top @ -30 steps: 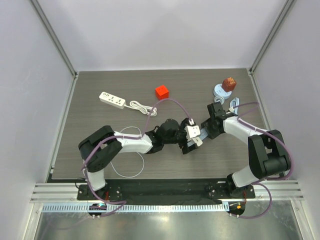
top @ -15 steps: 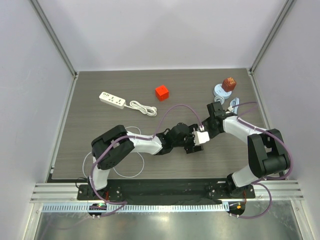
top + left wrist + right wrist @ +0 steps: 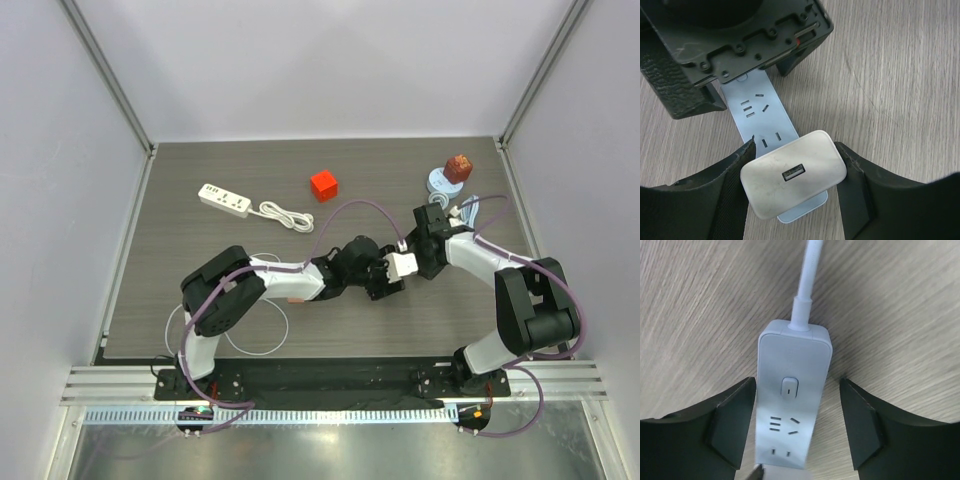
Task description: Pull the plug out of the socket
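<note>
Gripping the white plug by both flanks, the left gripper is clamped ready to pull it from the power strip mid-table. The right gripper straddles the strip's switch end, fingers spread and clear of it, seemingly to brace it. Since a second ago the left arm has nudged the plug nearer the right gripper.

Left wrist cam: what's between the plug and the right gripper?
Only the power strip: a bare stretch with empty outlet slots runs from the plug to the right gripper. The left wrist view shows nothing else there.
</note>
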`<act>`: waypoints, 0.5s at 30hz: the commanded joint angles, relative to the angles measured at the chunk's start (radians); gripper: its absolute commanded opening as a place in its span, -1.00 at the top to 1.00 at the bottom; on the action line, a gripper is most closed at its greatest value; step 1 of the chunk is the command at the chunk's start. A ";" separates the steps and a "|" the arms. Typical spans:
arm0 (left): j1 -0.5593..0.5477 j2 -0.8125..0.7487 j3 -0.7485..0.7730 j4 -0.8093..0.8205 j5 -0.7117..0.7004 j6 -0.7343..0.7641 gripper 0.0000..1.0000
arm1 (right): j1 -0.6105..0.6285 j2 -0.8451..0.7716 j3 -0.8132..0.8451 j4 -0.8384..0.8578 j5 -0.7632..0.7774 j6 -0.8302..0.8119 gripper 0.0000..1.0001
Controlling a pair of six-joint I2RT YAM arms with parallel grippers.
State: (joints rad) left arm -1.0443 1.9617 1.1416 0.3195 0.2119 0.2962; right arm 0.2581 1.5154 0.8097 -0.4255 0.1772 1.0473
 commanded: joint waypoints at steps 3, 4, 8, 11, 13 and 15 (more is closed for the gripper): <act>0.017 -0.061 -0.003 0.070 0.050 -0.038 1.00 | 0.006 -0.021 -0.013 0.013 0.048 -0.148 -0.36; 0.017 -0.064 -0.011 0.082 0.046 -0.049 1.00 | 0.004 -0.020 -0.017 0.016 0.057 -0.155 -0.27; 0.026 -0.070 -0.013 0.130 0.046 -0.094 1.00 | 0.006 -0.003 -0.032 0.039 0.044 -0.170 -0.04; 0.029 -0.072 -0.017 0.139 0.049 -0.097 1.00 | 0.006 -0.006 -0.037 0.068 -0.004 -0.205 -0.22; 0.041 -0.079 -0.026 0.144 0.067 -0.104 1.00 | 0.006 -0.020 -0.027 0.079 -0.027 -0.248 -0.36; 0.053 -0.089 -0.039 0.165 0.092 -0.132 1.00 | 0.006 -0.059 -0.017 0.079 -0.051 -0.295 -0.49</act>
State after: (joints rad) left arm -1.0153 1.9526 1.1145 0.3775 0.2630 0.2005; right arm 0.2623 1.5074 0.7925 -0.3584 0.1543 0.8513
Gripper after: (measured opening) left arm 0.610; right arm 0.730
